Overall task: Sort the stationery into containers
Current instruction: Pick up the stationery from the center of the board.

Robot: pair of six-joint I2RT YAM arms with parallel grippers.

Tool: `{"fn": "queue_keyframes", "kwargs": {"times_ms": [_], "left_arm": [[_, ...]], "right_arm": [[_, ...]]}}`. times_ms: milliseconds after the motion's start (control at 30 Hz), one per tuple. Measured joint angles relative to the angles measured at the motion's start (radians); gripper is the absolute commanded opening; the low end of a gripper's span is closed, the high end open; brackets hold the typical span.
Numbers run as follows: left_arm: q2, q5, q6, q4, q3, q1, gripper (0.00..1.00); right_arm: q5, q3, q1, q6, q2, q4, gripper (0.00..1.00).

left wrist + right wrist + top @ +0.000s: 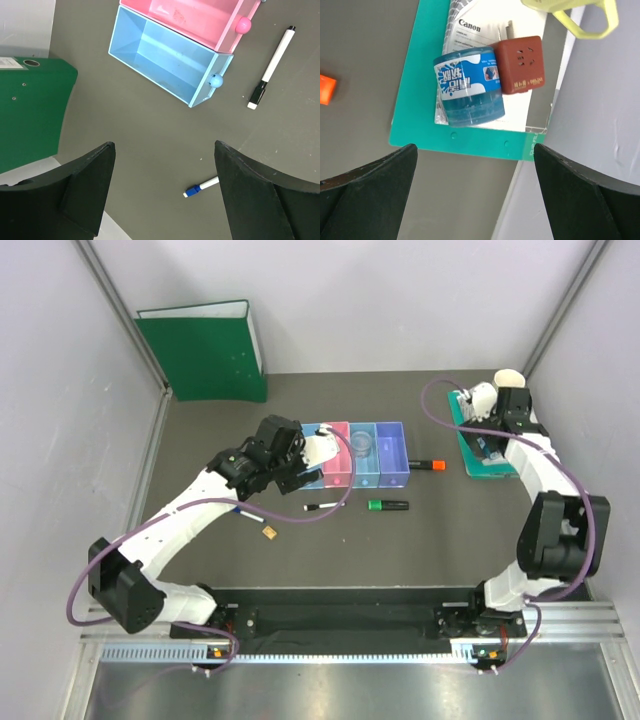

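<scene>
The row of four bins (pixel 392 452) sits mid-table, light blue, pink, light blue and purple from left to right, with a clear round jar (pixel 362 444) in the third. From above, its leftmost bin is partly covered by the left gripper (pixel 165 200), whose fingers stand wide apart and hold nothing. Only the left wrist view looks into that light blue bin (pixel 167 60) and shows the knobs on it and on the pink bin (pixel 195 15), with the black-capped pen (pixel 272 67) and blue-capped pen (pixel 202 187) lying nearby. The overhead view shows the green-capped highlighter (pixel 388 505), the orange-capped highlighter (pixel 427 465) just right of the purple bin, and the tan square (pixel 270 534). The right gripper (pixel 477 200), likewise spread and empty, hangs over the teal tray (pixel 415 115). There a blue jar (pixel 467 87), its lettering unreadable to me, touches a brown cube (pixel 520 65) on a leaflet (pixel 470 25) printed "Canon". The mug (pixel 550 4) is cut off at the top edge.
</scene>
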Motion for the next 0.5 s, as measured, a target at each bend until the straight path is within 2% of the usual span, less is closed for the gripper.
{"fn": "queue_keyframes", "kwargs": {"times_ms": [167, 367, 500], "left_arm": [[0.001, 0.003, 0.0, 0.0, 0.0, 0.0, 0.85], [0.011, 0.007, 0.0, 0.0, 0.0, 0.0, 0.85], [0.014, 0.007, 0.0, 0.0, 0.0, 0.0, 0.86]], "right_arm": [[-0.014, 0.07, -0.002, -0.084, 0.09, -0.01, 0.98], [-0.026, 0.203, -0.002, -0.117, 0.198, -0.018, 0.93], [-0.035, 0.23, 0.007, -0.136, 0.237, -0.018, 0.9]]}}
